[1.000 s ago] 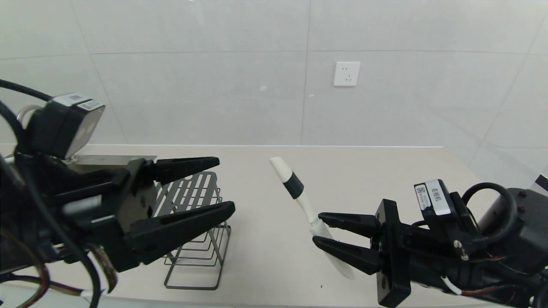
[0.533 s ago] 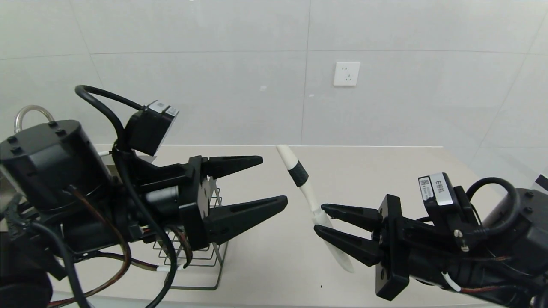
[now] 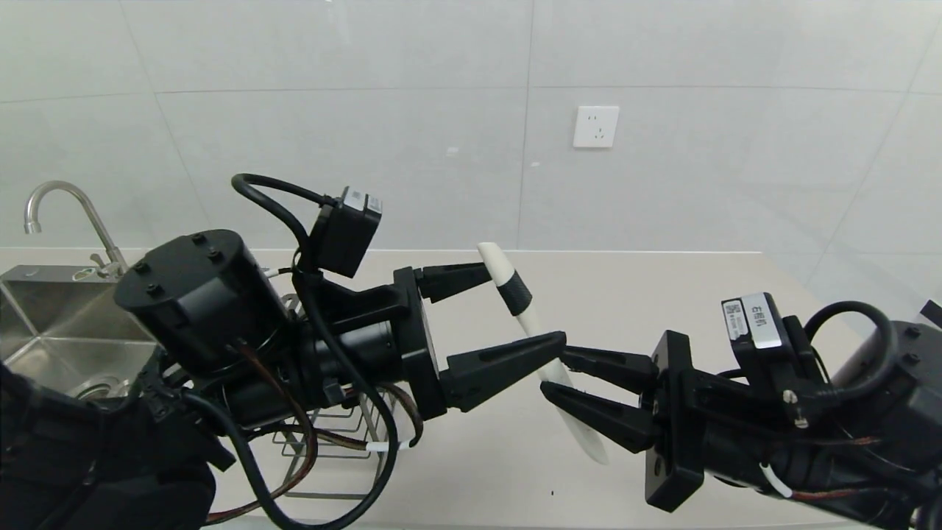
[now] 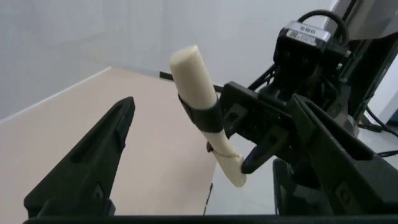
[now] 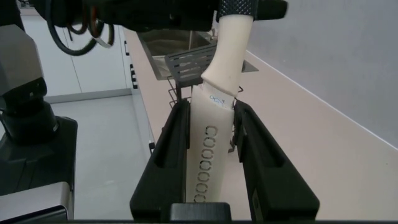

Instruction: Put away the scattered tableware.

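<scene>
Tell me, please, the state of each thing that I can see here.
white knife: held above the counter, handle up.
right gripper: shut on the knife's blade.
left gripper: open, fingers either side of the handle.
rack: standing on the counter.
faucet: no water running.

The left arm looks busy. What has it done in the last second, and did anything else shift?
The left end effector swung across towards the right arm. Its open fingers now sit either side of the handle of the white utensil, not yet closed on it. The right end effector kept its grip on the blade and lifted it slightly. The wire rack stayed put on the counter.
</scene>
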